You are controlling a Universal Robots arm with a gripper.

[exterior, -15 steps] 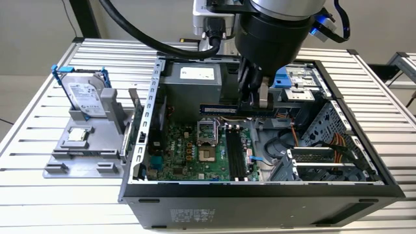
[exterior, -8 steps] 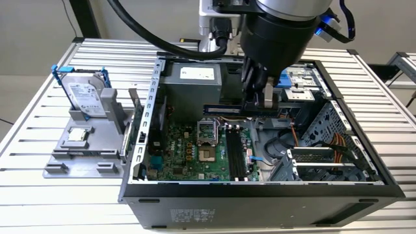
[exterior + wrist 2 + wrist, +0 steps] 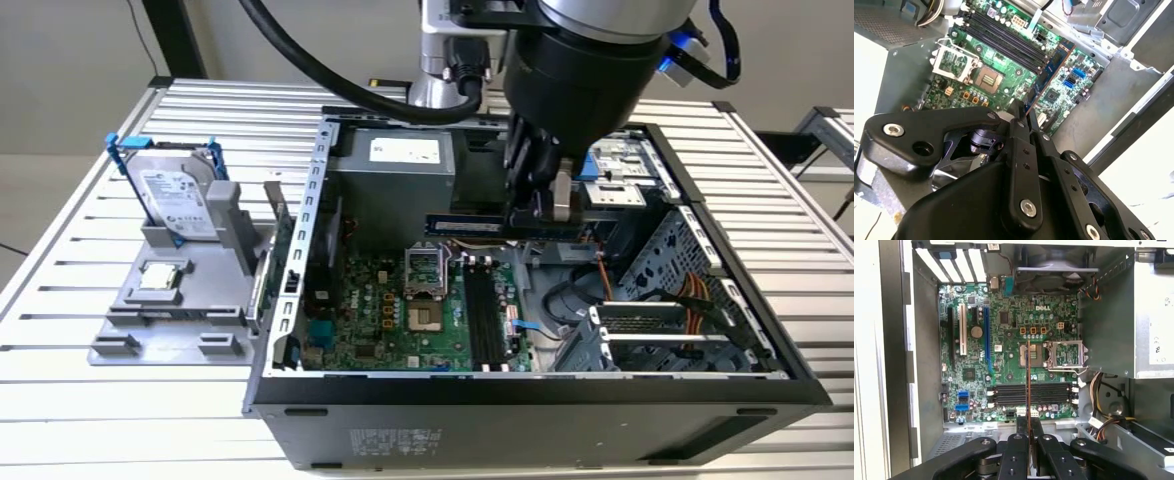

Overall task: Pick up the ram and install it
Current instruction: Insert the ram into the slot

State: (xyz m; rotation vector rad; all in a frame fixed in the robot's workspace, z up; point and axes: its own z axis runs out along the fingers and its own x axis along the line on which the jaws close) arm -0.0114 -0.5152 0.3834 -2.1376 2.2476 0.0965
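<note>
My gripper (image 3: 541, 218) hangs over the open computer case (image 3: 534, 395), shut on the ram (image 3: 497, 226). In the exterior view the ram is a long blue circuit-board stick held level above the motherboard (image 3: 387, 320). The first wrist view shows the ram (image 3: 1028, 382) edge-on as a thin line rising from between the black fingers (image 3: 1015, 452). The second wrist view shows the ram (image 3: 1053, 67) stretching away from the fingertips (image 3: 1016, 117). The black memory slots (image 3: 1026, 394) lie below it on the board, apart from the stick; in the exterior view these slots (image 3: 483, 322) sit right of the processor socket (image 3: 424, 292).
Left of the case stands a grey fixture (image 3: 134, 330) holding a silver hard drive in a blue frame (image 3: 180, 195) and a small square processor chip (image 3: 158, 278). The case walls, the power supply (image 3: 394, 165), drive cage (image 3: 694, 260) and cables (image 3: 694, 300) crowd the board.
</note>
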